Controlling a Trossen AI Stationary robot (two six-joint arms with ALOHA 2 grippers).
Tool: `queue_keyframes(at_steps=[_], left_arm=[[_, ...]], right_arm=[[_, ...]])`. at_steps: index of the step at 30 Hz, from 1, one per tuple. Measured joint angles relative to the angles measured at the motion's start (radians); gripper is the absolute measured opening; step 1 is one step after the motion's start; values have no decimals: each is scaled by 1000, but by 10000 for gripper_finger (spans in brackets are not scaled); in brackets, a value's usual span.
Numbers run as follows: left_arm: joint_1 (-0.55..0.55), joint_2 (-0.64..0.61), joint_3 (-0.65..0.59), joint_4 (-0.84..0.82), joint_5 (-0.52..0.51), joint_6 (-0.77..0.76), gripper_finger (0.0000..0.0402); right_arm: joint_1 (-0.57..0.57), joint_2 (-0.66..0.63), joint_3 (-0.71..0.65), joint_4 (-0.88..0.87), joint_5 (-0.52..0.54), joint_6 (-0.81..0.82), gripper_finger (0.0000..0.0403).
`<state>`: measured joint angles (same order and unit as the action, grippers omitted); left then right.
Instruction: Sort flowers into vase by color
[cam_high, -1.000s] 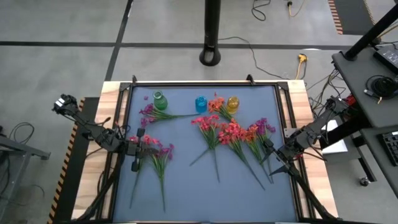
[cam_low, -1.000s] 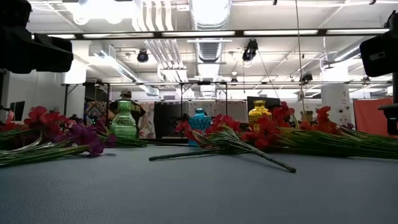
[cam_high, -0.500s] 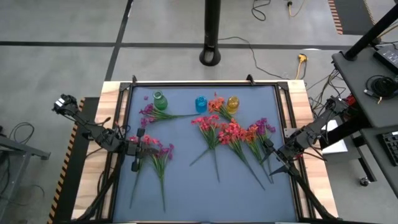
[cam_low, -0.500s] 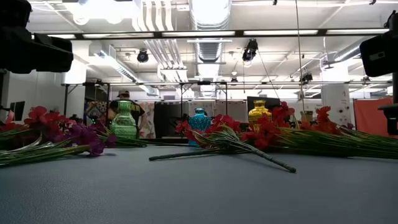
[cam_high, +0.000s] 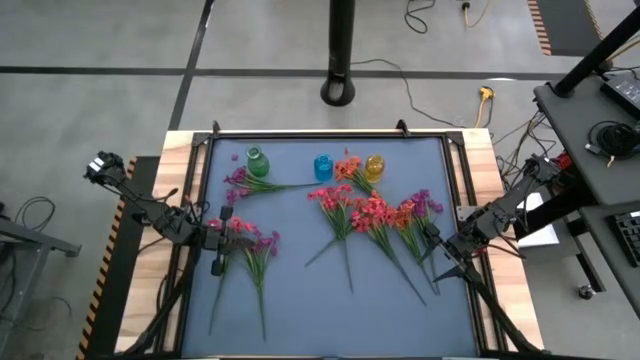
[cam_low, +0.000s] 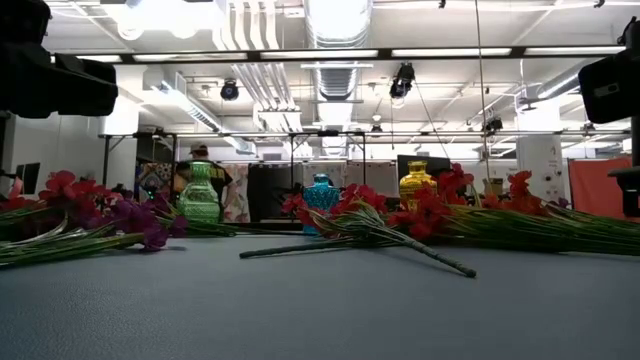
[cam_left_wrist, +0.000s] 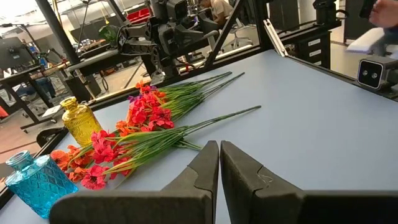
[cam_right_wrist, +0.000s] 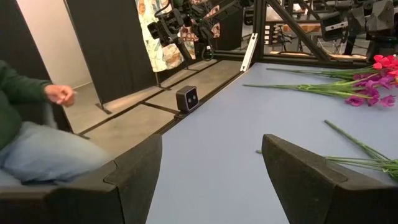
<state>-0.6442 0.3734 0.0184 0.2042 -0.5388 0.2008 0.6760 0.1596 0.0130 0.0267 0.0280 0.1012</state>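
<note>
Three small vases, green (cam_high: 257, 162), blue (cam_high: 323, 167) and yellow (cam_high: 374, 166), stand at the far side of the worktop (cam_high: 300, 300). The flowers (cam_high: 372, 215) lie flat in loose bunches; their stems overlap and cannot be counted. The left claw (cam_high: 217, 254) is closed and empty over the left bunch. The right claw (cam_high: 437, 260) is partly open near the right bunch.
</note>
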Motion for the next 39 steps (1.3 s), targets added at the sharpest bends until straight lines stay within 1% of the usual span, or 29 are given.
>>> queue_keyframes(at_steps=[13, 19, 21, 25, 26, 28, 30, 32, 36, 39], left_arm=[[0, 0, 0, 0, 0, 0, 2], [0, 0, 0, 0, 0, 0, 2], [0, 0, 0, 0, 0, 0, 2], [0, 0, 0, 8, 0, 6, 2], [0, 0, 0, 31, 0, -7, 2], [0, 0, 0, 88, 10, -101, 2], [0, 0, 0, 170, 14, -173, 2], [0, 0, 0, 261, 14, -186, 2], [0, 0, 0, 436, 17, -231, 2], [0, 0, 0, 512, 17, -241, 2]], right_arm=[[0, 0, 0, 0, 0, -18, 270], [0, 0, 0, 5, 4, -336, 270], [0, 0, 0, 32, 26, -448, 270], [0, 0, 0, 90, 25, -630, 270], [0, 0, 0, 108, 25, -669, 270], [0, 0, 0, 158, 26, -721, 270], [0, 0, 0, 232, 24, -722, 270], [0, 0, 0, 303, 24, -687, 270], [0, 0, 0, 367, 17, -490, 270], [0, 0, 0, 438, 17, -380, 270]])
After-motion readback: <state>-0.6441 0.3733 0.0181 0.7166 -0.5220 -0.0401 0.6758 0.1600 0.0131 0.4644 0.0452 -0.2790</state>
